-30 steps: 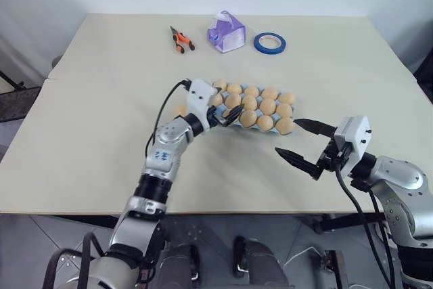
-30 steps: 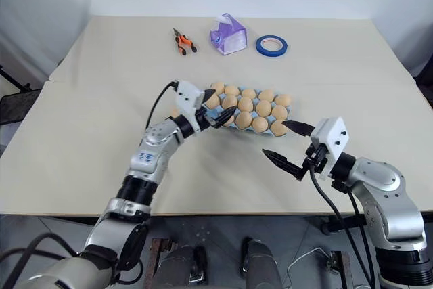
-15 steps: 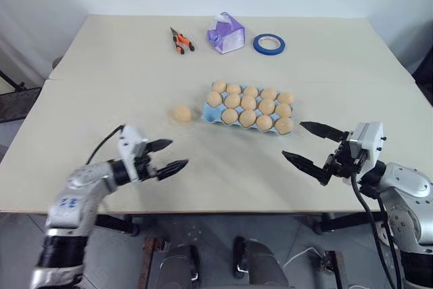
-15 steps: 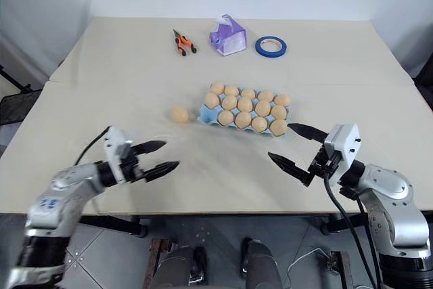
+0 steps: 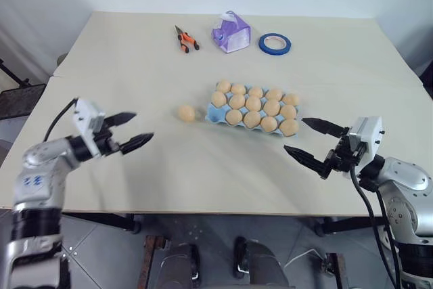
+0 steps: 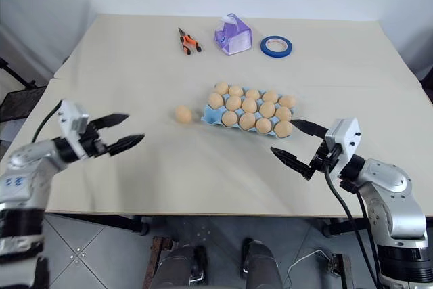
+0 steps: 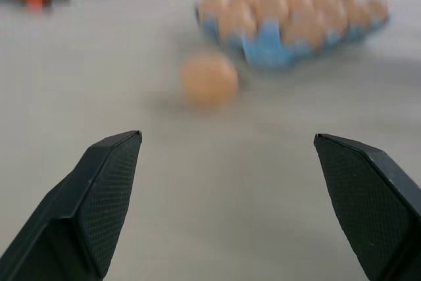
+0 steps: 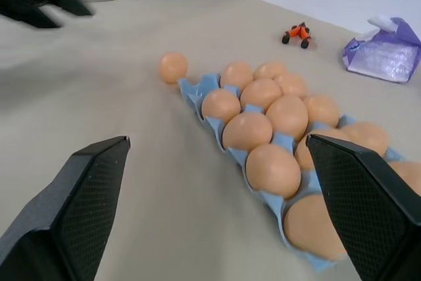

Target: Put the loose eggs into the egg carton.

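One loose egg (image 5: 186,112) lies on the table just left of the egg carton (image 5: 211,114), a light blue tray whose cups hold several tan eggs. The same egg (image 7: 209,78) sits ahead of my left gripper in the left wrist view, with the carton (image 7: 266,43) beyond it. My left gripper (image 5: 132,131) hovers open and empty over the table's left side, well left of the egg. Open and empty too, my right gripper (image 5: 312,143) hangs just right of the carton's near right corner. In the right wrist view the egg (image 8: 172,67) lies past the carton (image 8: 197,89).
At the table's far side lie orange-handled pliers (image 5: 184,38), a purple tissue pack (image 5: 231,32) and a blue tape roll (image 5: 275,43). The table's front edge (image 5: 203,209) runs just below both grippers.
My left arm has swung away from the carton, out to the left, leaving the loose egg uncovered beside the tray. The right gripper has stayed about where it was.
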{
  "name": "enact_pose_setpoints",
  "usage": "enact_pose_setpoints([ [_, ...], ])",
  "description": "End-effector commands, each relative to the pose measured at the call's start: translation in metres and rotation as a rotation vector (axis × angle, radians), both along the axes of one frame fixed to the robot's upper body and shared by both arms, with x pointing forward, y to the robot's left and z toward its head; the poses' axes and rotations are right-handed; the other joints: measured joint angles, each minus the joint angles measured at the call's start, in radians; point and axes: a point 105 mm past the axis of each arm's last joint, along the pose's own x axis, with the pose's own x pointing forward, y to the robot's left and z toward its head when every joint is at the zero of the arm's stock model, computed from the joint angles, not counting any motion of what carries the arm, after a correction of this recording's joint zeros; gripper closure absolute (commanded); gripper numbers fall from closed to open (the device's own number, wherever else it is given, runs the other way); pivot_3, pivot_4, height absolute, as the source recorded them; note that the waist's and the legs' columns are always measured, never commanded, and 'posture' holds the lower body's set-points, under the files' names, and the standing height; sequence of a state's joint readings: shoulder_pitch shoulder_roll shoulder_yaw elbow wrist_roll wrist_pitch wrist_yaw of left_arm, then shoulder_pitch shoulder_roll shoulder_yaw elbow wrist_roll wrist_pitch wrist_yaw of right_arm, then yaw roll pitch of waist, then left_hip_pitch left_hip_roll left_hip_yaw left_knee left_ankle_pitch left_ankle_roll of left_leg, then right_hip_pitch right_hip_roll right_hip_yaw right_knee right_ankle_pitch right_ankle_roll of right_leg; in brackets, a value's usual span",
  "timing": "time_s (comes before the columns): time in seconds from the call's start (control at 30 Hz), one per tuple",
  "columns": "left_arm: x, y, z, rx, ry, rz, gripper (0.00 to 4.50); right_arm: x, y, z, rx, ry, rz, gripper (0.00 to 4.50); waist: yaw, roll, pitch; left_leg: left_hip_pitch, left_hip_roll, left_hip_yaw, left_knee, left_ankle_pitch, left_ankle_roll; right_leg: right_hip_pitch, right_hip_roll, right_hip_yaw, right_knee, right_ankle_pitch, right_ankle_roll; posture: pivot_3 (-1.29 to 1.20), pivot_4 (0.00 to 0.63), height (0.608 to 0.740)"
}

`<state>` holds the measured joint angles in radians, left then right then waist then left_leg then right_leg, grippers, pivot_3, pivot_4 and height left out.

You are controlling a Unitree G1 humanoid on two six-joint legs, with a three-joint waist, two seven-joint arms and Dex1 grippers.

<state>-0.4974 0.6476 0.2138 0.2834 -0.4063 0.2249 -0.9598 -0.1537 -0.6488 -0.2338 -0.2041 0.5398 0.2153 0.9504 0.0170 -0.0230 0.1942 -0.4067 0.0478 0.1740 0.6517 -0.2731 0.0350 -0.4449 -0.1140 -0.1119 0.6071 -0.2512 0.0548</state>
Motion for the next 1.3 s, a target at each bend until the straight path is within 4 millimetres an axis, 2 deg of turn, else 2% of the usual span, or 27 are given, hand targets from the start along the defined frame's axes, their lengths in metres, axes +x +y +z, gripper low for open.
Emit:
enact_pose_setpoints([
  [0.03,0.036,-0.029,0.008,0.005,-0.041,-0.001,0.03,0.0,0.003,0.006,-0.024,-0.03,0.016,0.0,0.007,0.0,0.0,-0.001,0.0,0.0,0.001,0.0,0.0,0.0,0.001,-0.002,0.0,0.0,0.001,0.0,0.15,0.74],
  [0.13,0.051,-0.047,0.006,0.017,-0.028,-0.042,0.03,-0.001,0.002,0.005,-0.03,-0.03,0.009,0.0,0.003,0.0,0.0,-0.001,-0.001,0.002,0.004,0.003,0.005,0.0,0.002,-0.007,0.001,0.001,0.002,0.0,0.15,0.74],
  [0.33,0.076,-0.062,-0.014,0.102,0.041,-0.006,0.03,-0.006,0.0,0.001,-0.045,-0.021,-0.011,0.0,-0.02,0.0,0.0,-0.001,0.0,0.004,0.005,0.003,0.005,0.0,0.003,-0.008,0.0,0.002,0.004,0.0,0.15,0.74],
  [0.63,0.089,-0.072,-0.03,0.164,0.076,0.052,0.03,-0.013,-0.001,-0.003,-0.047,-0.009,-0.04,0.0,-0.018,-0.001,0.001,-0.001,0.0,0.003,0.007,0.001,0.008,0.0,0.001,-0.008,0.003,0.002,0.004,0.0,0.15,0.74],
  [0.73,0.092,-0.071,-0.035,0.163,0.105,0.089,0.67,-0.013,-0.001,-0.003,-0.047,-0.008,-0.046,0.0,-0.019,-0.001,0.001,-0.001,0.0,0.003,0.007,0.001,0.009,0.0,0.001,-0.008,0.003,0.002,0.004,0.0,0.15,0.74],
  [0.83,0.091,-0.075,-0.034,0.15,0.103,0.074,1.62,-0.012,-0.002,-0.003,-0.05,-0.008,-0.051,0.0,-0.019,-0.001,0.001,-0.001,0.0,0.003,0.007,0.001,0.009,0.0,0.001,-0.008,0.004,0.002,0.004,0.0,0.15,0.74],
  [0.9,0.092,-0.074,-0.033,0.149,0.099,0.076,2.03,-0.012,-0.002,-0.003,-0.051,-0.008,-0.053,0.0,-0.019,-0.001,0.001,-0.001,0.0,0.003,0.007,0.001,0.009,0.0,0.001,-0.008,0.004,0.002,0.004,0.0,0.15,0.74],
  [0.93,0.091,-0.074,-0.031,0.146,0.096,0.072,2.08,-0.011,-0.002,-0.003,-0.052,-0.008,-0.054,0.0,-0.019,-0.001,0.001,-0.001,0.0,0.003,0.007,0.001,0.009,0.0,0.001,-0.008,0.004,0.002,0.004,0.0,0.15,0.74],
  [1.03,0.09,-0.077,-0.02,0.14,0.061,0.029,2.11,-0.012,-0.003,-0.003,-0.052,-0.008,-0.057,0.0,-0.019,-0.001,0.001,-0.001,0.0,0.003,0.007,0.001,0.009,0.0,0.001,-0.008,0.004,0.002,0.004,0.0,0.15,0.74],
  [1.23,0.081,-0.107,0.018,0.044,-0.018,-0.165,2.11,-0.011,-0.003,-0.003,-0.054,-0.006,-0.059,0.0,-0.018,-0.002,0.001,-0.001,0.0,0.003,0.009,0.001,0.008,0.0,0.002,-0.009,0.004,0.002,0.004,0.0,0.15,0.74],
  [1.3,0.081,-0.116,0.021,0.041,-0.012,-0.181,2.11,-0.011,-0.003,-0.003,-0.055,-0.006,-0.06,0.0,-0.015,-0.002,0.001,-0.002,0.0,0.002,0.011,0.001,0.009,0.0,0.002,-0.01,0.005,0.002,0.004,0.0,0.15,0.74],
])
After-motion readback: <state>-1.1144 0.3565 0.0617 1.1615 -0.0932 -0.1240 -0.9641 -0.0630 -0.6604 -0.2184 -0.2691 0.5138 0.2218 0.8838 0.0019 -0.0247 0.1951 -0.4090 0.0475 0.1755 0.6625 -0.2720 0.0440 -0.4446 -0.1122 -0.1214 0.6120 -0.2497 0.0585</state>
